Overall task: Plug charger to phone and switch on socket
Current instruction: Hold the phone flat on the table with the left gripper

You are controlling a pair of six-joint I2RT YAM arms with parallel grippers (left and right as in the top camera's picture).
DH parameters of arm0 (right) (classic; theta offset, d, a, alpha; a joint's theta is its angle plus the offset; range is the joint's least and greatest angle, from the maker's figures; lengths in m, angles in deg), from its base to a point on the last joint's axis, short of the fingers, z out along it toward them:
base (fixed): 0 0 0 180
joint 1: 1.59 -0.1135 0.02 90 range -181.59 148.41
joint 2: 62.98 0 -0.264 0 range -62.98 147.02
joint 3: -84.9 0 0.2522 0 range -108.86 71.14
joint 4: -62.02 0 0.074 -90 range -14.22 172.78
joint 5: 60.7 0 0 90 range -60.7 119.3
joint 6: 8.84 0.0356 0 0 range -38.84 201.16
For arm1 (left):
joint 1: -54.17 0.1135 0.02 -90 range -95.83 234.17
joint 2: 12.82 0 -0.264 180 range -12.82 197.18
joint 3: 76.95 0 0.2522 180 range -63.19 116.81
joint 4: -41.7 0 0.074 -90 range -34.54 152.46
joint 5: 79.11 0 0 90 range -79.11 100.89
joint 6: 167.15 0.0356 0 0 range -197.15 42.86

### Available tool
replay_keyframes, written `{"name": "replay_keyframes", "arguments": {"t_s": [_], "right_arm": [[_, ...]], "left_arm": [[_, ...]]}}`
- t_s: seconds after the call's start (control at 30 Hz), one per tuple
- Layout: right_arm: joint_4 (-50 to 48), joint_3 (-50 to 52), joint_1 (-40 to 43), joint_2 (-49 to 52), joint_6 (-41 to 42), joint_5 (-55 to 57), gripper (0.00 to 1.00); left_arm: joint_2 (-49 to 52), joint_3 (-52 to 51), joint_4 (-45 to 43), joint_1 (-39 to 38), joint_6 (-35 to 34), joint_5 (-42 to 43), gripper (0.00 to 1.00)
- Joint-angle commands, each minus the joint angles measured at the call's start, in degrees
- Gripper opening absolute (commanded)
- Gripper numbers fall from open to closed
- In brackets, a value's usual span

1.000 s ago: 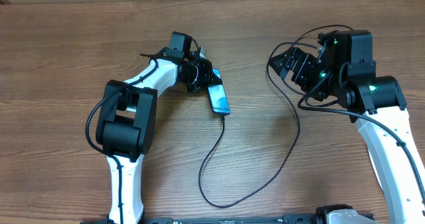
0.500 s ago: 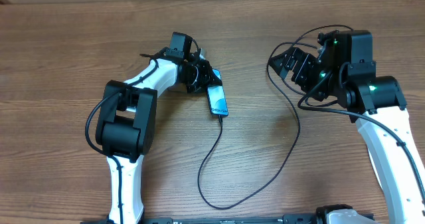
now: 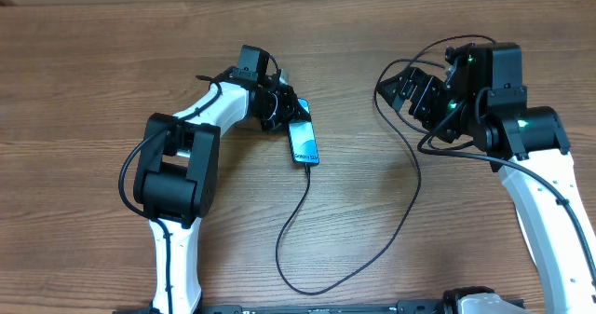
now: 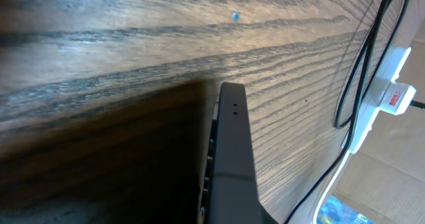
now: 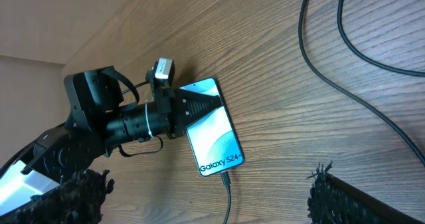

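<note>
Desk [image 3: 84, 62]: wood grain, carries everything.

Left arm [image 3: 177, 165]: reaches up and right towards mid-desk. Right arm [image 3: 521, 156]: bent in from the right, with its own wiring looped around the wrist.

Socket [image 4: 390, 84]: white strip, seen only at the right edge of the left wrist view, near the desk's edge. Well apart from the left finger [image 4: 232, 151].

Charger [image 3: 303, 207]: thin black cable. It runs down from the phone's lower end, loops near the front of the desk, then climbs right and up towards the right arm. The plug tip sits in the phone's bottom port in the right wrist view.

Phone [image 3: 304, 143]: flat on the desk, mid-left, slightly tilted. Screen up, cyan, with "Galaxy S24+" near the cable end.

Left gripper [image 3: 282, 107]: at the phone's upper end, with its tip overlapping that corner. Can't tell if the jaws are pinching the phone or just resting on it.

Right gripper [image 3: 414, 92]: jaws spread wide with nothing between them, hovering right of the phone and well apart from it.

Red label [image 4: 396, 99]: on the white plug in the strip, unreadable.
</note>
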Motion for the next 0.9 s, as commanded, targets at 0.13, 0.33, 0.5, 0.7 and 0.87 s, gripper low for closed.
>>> {"name": "replay_keyframes", "arguments": {"t_s": [0.13, 0.33, 0.5, 0.7, 0.87], "right_arm": [[0.2, -0.5, 0.0, -0.8, -0.5, 0.6, 1.0], [0.3, -0.5, 0.0, -0.8, -0.7, 0.6, 1.0], [0.4, -0.5, 0.0, -0.8, -0.7, 0.6, 1.0], [0.4, -0.5, 0.0, -0.8, -0.9, 0.6, 1.0], [0.4, -0.5, 0.1, -0.8, -0.9, 0.6, 1.0]], "left_arm": [[0.1, -0.4, 1.3, -0.4, -0.7, -3.2, 0.38], [0.1, -0.4, 1.3, -0.4, -0.7, -3.2, 0.44], [0.1, -0.4, 1.5, -0.4, -0.7, -3.2, 0.62], [0.1, -0.4, 1.5, -0.4, -0.7, -3.3, 0.89], [0.1, -0.4, 1.7, -0.4, -0.7, -3.4, 1.0]]}}
